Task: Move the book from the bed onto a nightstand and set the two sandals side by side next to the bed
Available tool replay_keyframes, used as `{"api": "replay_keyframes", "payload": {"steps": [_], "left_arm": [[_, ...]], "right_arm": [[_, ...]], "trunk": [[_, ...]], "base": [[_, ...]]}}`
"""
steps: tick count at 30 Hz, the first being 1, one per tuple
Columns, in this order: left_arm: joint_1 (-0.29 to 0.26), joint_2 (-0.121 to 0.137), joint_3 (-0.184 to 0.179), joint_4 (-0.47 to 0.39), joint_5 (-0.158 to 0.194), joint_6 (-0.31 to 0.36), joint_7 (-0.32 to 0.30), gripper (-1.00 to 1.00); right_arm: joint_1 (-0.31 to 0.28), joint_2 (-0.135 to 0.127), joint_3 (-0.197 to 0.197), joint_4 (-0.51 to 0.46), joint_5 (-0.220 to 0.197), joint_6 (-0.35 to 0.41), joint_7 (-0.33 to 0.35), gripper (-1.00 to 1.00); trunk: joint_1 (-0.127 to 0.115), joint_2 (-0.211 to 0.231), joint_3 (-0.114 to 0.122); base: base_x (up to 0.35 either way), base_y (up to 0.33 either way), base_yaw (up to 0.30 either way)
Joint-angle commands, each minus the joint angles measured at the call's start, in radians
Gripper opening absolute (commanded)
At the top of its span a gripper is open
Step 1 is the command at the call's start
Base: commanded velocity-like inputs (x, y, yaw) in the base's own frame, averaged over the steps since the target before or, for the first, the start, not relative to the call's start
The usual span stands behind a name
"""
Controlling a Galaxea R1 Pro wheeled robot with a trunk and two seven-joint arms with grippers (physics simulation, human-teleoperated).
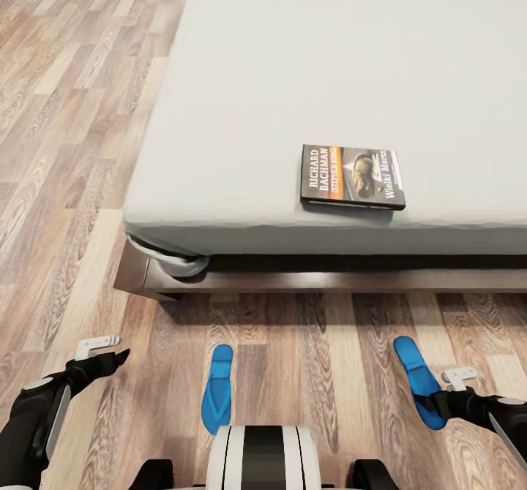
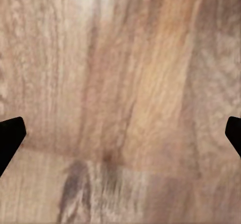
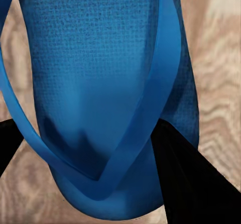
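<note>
Our right gripper (image 3: pixel 95 148) straddles a textured blue sandal (image 3: pixel 95 83), grip unclear; our left gripper (image 2: pixel 120 133) gapes over grainy floor planks (image 2: pixel 120 58).

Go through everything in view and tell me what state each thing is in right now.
Book: closed, flat on bed, near its edge.
Left sandal: flat on floor, free.
Right sandal: on floor, between right claw fingers.
Left claw: open, empty, over floor.

Wood-plank floor (image 1: pixel 66 146): light brown boards with grey and reddish grain, laid lengthwise along the mattress side; in the left wrist view, floor grain close-up, blurred
</note>
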Motion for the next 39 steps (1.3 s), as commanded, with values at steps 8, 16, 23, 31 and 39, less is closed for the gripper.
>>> {"api": "replay_keyframes", "payload": {"steps": [8,16,23,31,39], "left_arm": [[-0.001,-0.001,0.002,0.0,-0.011,0.003,-0.01,1.0],[-0.001,-0.001,0.002,0.0,-0.011,0.003,-0.01,1.0],[-0.001,-0.001,0.001,0.001,-0.011,0.003,-0.01,1.0],[-0.001,-0.001,0.001,0.001,-0.011,0.003,-0.01,1.0],[-0.001,-0.002,0.001,0.001,-0.011,0.003,-0.01,1.0]], "right_arm": [[0.0,0.0,-0.004,-0.002,0.0,0.01,0.004,-1.0],[0.0,0.0,-0.004,-0.002,-0.001,0.01,0.004,-1.0],[0.0,0.001,-0.004,-0.002,-0.001,0.01,0.004,-1.0],[0.0,0.001,-0.004,-0.002,-0.001,0.01,0.004,-1.0],[0.0,0.0,-0.004,-0.002,-0.001,0.01,0.004,-1.0]], "trunk": [[0.0,0.0,-0.001],[0.0,0.0,-0.001],[0.0,0.0,-0.001],[0.0,0.0,-0.001],[0.0,0.0,-0.001]], "base": [[0.0,0.198,0.0],[0.0,0.207,0.0],[0.0,0.207,0.0],[0.0,0.21,0.0],[0.0,0.212,0.0]]}}
